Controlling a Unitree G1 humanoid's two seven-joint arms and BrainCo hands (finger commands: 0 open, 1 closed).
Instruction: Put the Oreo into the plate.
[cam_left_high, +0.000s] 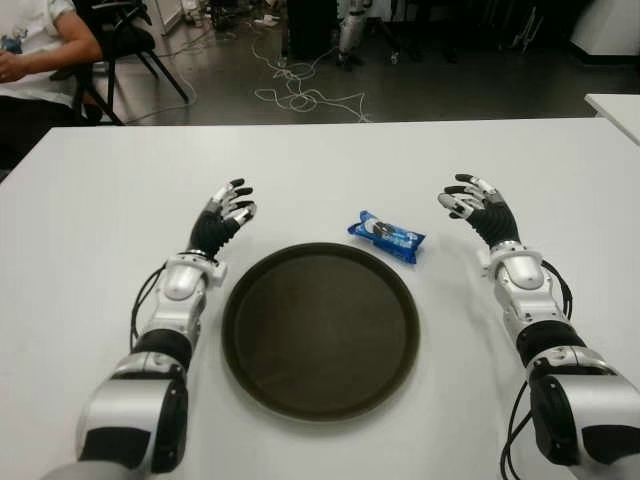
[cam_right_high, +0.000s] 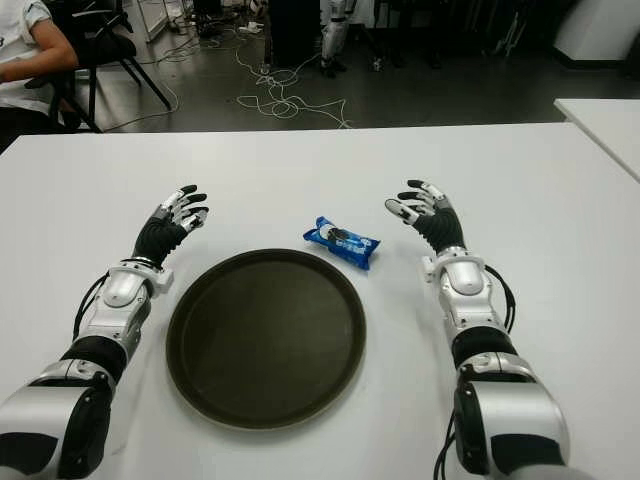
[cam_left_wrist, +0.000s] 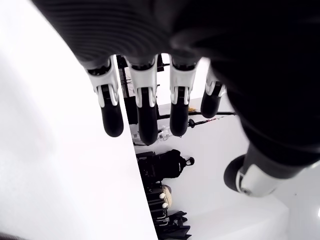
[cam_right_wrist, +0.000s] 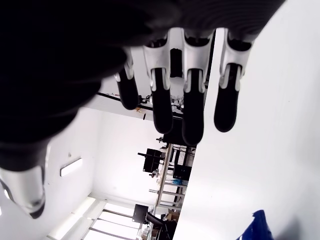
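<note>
Nearest on the smooth white counter (cam_left_high: 330, 170) lies a round, dark plate (cam_left_high: 320, 330) with a shallow raised rim and a dull matte face. Just beyond its far right edge, apart from it, the Oreo (cam_left_high: 387, 237) lies as a small, glossy blue wrapper, crinkled and slanted. Left of the plate the left hand (cam_left_high: 224, 218) shows its fingers spread and empty; right of the Oreo the right hand (cam_left_high: 478, 207) is likewise wide, holding nothing.

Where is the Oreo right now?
The Oreo lies on the white table, just beyond the plate at its far right edge, with the open right hand close on its right.
</note>
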